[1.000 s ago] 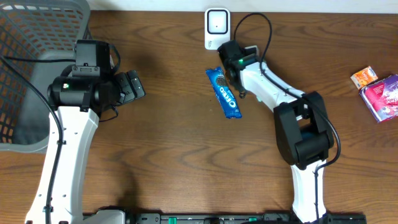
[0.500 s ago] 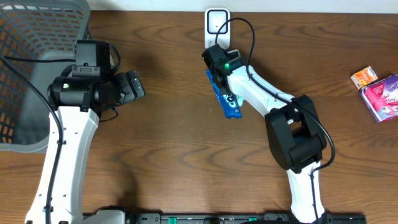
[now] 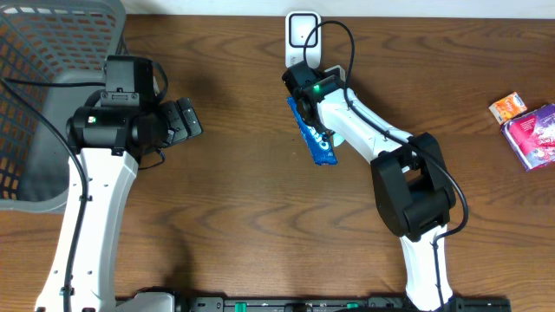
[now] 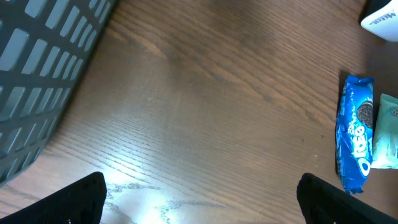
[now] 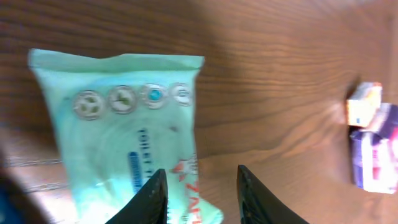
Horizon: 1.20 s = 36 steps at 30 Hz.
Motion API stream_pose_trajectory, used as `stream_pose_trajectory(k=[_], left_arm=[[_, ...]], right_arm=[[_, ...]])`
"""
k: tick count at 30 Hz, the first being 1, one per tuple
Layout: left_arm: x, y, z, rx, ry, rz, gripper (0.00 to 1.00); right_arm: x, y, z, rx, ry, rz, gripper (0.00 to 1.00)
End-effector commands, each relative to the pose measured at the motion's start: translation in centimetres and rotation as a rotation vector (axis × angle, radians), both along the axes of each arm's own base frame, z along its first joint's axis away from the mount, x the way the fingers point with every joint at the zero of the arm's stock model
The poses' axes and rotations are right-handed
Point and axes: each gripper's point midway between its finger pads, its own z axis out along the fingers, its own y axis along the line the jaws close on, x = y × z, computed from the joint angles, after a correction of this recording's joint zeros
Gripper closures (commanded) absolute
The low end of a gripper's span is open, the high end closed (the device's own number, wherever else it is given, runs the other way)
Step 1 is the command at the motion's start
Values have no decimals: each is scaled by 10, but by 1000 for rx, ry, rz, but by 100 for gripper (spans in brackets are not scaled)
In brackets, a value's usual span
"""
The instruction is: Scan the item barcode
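A blue Oreo pack [image 3: 323, 154] lies on the wooden table just below the white scanner [image 3: 303, 35]. The left wrist view shows the Oreo pack [image 4: 354, 134] with a mint green wipes pack [image 4: 387, 140] along its right side. My right gripper [image 3: 321, 132] hovers over both packs and hides the green one from overhead. In the right wrist view the green pack [image 5: 124, 130] lies flat under my right gripper [image 5: 201, 169]. Its jaws are open, the left finger over the pack's edge and bare wood in part of the gap. My left gripper [image 3: 186, 120] is wide open over bare wood.
A grey mesh basket [image 3: 52, 52] fills the far left corner. At the right edge sit a small orange box [image 3: 508, 107] and a purple pack [image 3: 533, 134], also seen as the orange box [image 5: 364, 102] and purple pack [image 5: 373, 155] from the right wrist.
My right gripper has swung left from beside the Oreo pack to above it, closer to the scanner. The left arm has not moved.
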Motion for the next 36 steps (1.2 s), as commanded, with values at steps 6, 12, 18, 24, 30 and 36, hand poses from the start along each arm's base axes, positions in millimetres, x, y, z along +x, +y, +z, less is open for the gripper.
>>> stream_pose_trajectory(k=[6,12,18,24,30,36], left_arm=[[1,3,1,10,-1,9,2],[1,3,1,10,-1,9,2],[1,3,1,10,-1,9,2],[1,3,1,10,-1,9,2],[1,3,1,10,-1,9,2],[1,3,1,10,-1,9,2]], right_arm=[[1,38,-23,159,96,120,69],[0,25,-30,154,106,97,73],[-1,-1,-47,164,121,42,78],[-14,-20,-83,257,173,-5,78],[-24,-50,-94,248,203,-81,79],[-11,-50,-67,263,167,-84,62]])
